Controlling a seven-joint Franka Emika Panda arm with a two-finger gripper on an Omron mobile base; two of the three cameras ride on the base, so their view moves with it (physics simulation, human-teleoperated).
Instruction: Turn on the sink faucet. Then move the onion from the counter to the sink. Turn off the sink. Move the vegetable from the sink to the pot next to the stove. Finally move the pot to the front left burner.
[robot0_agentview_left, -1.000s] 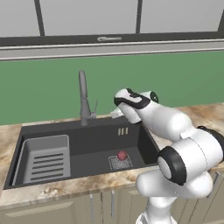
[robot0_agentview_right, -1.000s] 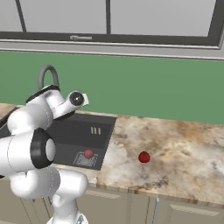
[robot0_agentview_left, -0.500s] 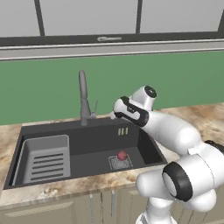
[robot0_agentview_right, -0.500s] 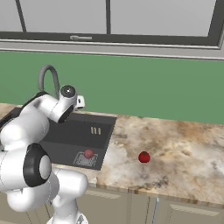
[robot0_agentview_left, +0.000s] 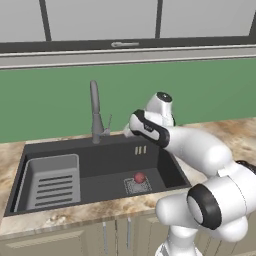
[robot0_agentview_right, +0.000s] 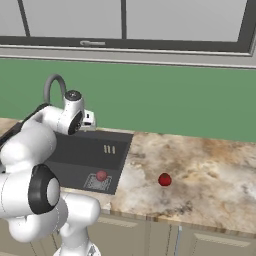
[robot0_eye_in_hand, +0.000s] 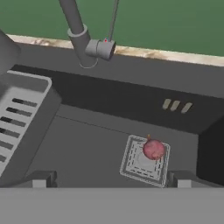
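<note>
The onion (robot0_eye_in_hand: 153, 149) is a small reddish ball lying on the square drain grate (robot0_eye_in_hand: 141, 168) in the dark sink (robot0_agentview_left: 100, 156); it also shows from both sides, as the onion (robot0_agentview_left: 139, 178) and the onion (robot0_agentview_right: 101, 175). The tall grey faucet (robot0_agentview_left: 94, 111) stands at the sink's back rim, its thin lever (robot0_eye_in_hand: 113, 19) pointing up. My gripper (robot0_eye_in_hand: 110, 181) is open and holds nothing. It hovers over the basin's right half, looking down at the grate and the faucet base (robot0_eye_in_hand: 81, 40). Seen from the left, the gripper (robot0_agentview_left: 129, 132) is just right of the lever.
A lighter grey slotted tray (robot0_agentview_left: 52, 181) fills the sink's left end. A second, darker red ball (robot0_agentview_right: 164, 179) lies on the marbled counter (robot0_agentview_right: 210, 170) right of the sink. A green wall and a window ledge rise behind the faucet.
The arm has swung round and its elbow has dropped to the right, while the hand has crept slightly towards the faucet. The gripper stayed open. The onion has not moved.
</note>
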